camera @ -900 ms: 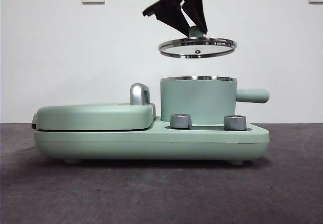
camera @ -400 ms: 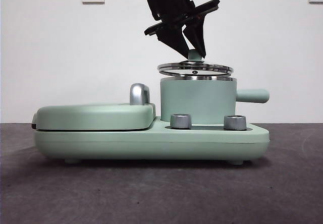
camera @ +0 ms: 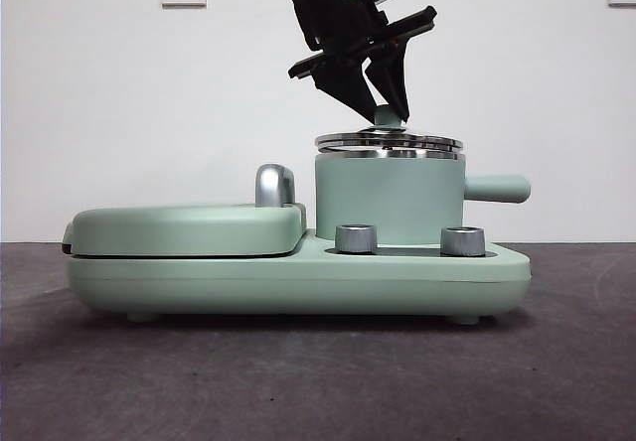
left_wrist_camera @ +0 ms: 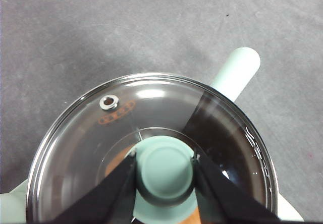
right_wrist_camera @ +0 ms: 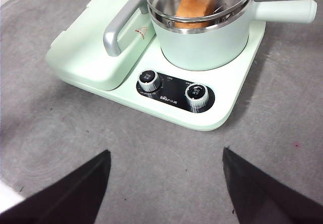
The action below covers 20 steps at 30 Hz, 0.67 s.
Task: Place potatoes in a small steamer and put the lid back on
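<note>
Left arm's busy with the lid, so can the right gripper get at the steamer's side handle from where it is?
Probably yes: the right gripper is open, the steamer handle juts free, nothing visible between.

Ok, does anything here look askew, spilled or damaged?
Nothing stands out. The lid hangs roughly level just above the steamer, with the left end effector shut on its knob. The potato lies inside the pot, nothing has spilled, and the right end effector waits open, clear of the appliance.
</note>
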{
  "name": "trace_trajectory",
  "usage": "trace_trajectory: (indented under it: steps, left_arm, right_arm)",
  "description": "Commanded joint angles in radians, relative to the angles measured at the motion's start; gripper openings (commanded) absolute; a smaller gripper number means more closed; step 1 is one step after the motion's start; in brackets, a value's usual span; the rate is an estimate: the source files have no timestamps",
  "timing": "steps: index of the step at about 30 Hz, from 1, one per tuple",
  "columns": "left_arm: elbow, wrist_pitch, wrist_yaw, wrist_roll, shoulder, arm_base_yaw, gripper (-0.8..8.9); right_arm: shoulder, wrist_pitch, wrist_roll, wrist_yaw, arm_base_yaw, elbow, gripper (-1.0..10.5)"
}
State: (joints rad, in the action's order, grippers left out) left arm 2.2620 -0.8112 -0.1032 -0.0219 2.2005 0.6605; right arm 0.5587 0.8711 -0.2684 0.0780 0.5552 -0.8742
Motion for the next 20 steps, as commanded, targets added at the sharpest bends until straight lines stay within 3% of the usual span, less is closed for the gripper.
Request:
trace_trajectory:
  steps: [1, 20]
  left_arm:
    - [0.031, 0.023, -0.001, 0.008, 0.019, 0.01, 0.45]
    - [0.031, -0.006, -0.001, 0.008, 0.052, 0.022, 0.46]
  right_arm:
    - [0.007, -0.011, -0.013, -0.001, 0.006, -0.006, 3.5]
    - [0.007, -0.011, -0.013, -0.005, 0.006, -0.006, 3.5]
